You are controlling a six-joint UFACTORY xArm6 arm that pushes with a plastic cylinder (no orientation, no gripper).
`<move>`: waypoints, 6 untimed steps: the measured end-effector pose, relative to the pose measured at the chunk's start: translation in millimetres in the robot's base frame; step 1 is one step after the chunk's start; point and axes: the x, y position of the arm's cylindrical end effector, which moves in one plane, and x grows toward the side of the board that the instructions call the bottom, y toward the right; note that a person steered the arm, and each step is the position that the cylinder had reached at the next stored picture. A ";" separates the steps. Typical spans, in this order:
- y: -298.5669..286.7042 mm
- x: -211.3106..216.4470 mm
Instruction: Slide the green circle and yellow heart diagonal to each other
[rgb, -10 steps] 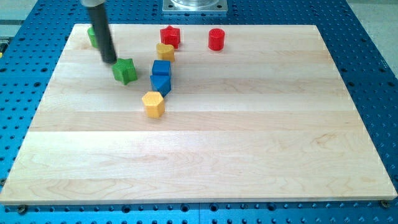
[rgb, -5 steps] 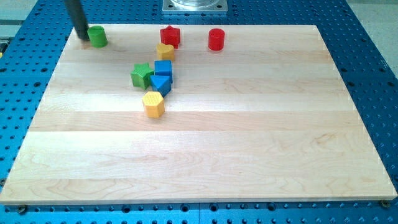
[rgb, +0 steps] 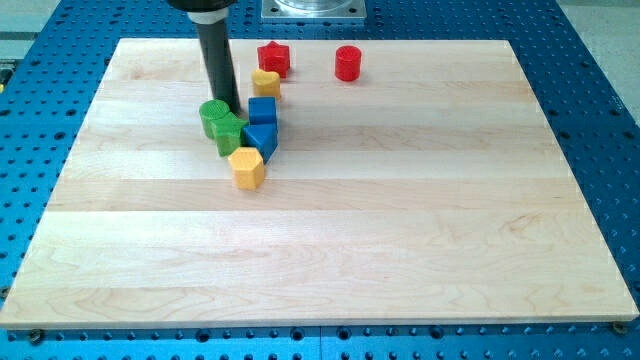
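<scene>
The green circle (rgb: 213, 116) sits left of centre in the upper part of the board, touching the green star (rgb: 231, 133) at its lower right. The yellow heart (rgb: 265, 82) lies up and to the right of the circle, just above the blue cube (rgb: 262, 109). My tip (rgb: 229, 107) rests on the board just right of the green circle's top, left of the blue cube. The rod rises from there to the view's top.
A blue triangle (rgb: 261, 136) lies below the blue cube, a yellow hexagon (rgb: 246, 166) below that. A red star (rgb: 273, 58) and a red cylinder (rgb: 347, 62) sit near the board's top edge. The wooden board (rgb: 400, 220) lies on a blue perforated table.
The green circle has moved from the board's top left corner down and right to touch the green star. My tip has moved with it, from the corner to beside the blue cube.
</scene>
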 end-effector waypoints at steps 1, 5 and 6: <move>42.3 -6.4; 157.2 91.5; 82.6 114.5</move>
